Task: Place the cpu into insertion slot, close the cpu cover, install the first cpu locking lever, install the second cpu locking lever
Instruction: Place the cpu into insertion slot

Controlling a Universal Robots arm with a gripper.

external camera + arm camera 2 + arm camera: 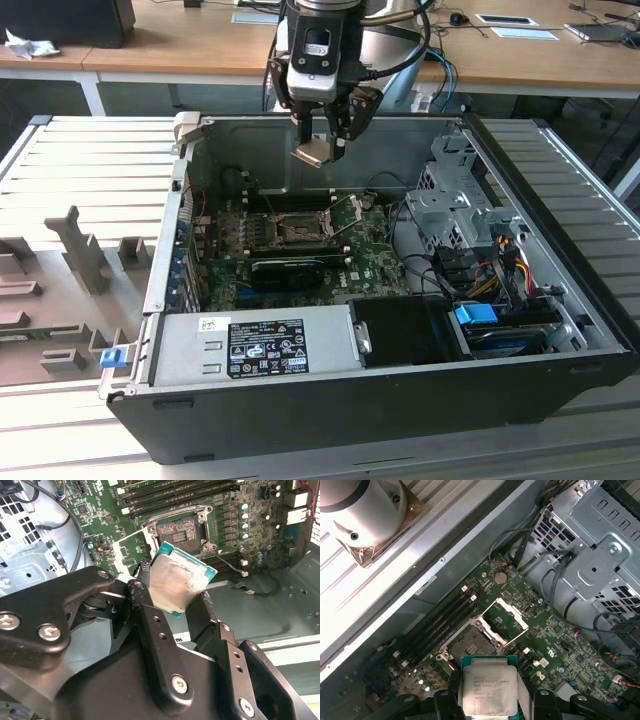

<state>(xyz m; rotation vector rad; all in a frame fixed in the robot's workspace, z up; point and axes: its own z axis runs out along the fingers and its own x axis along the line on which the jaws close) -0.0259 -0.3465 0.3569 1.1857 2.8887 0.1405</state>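
fingers [150,610] clamped on cpu [180,582] | cpu aloft inside case, apart from insertion slot [179,530] | cpu cover [512,620] raised open

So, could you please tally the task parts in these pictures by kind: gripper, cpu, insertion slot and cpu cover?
gripper: 1
cpu: 1, held in the gripper above the board
insertion slot: 1, with no chip in it
cpu cover: 1, raised open
Total: 4
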